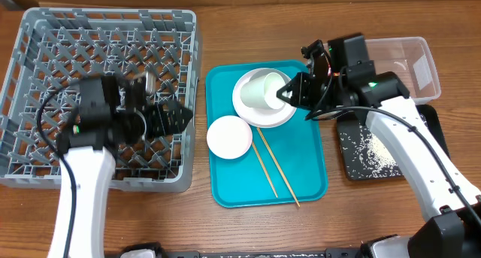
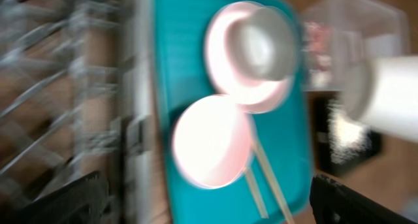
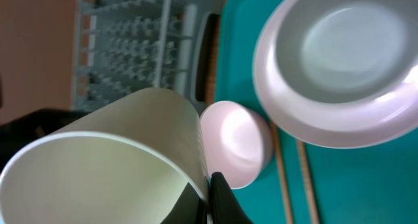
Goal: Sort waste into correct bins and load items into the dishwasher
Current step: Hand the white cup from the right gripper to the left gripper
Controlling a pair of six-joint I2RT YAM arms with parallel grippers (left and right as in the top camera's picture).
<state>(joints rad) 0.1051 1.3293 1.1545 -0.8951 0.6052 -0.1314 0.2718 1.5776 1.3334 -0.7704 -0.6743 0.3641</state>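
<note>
The dish rack (image 1: 98,32) occupies the left of the tabletop. The left gripper (image 1: 176,116) is over its right side, jaws wide apart and empty, and the teal tray (image 1: 308,175) at centre carries a wide bowl (image 1: 263,116), a small bowl (image 1: 229,136) and two chopsticks (image 1: 274,168). The cup (image 1: 263,91) is tilted on its side over the wide bowl, with the jaws of the right gripper (image 1: 284,93) clamped across the wall at its rim. The cup is judged light, rigid, smooth and breakable; a rim pinch suits it but may let it pivot, so transfer to the rack should be slow.
</note>
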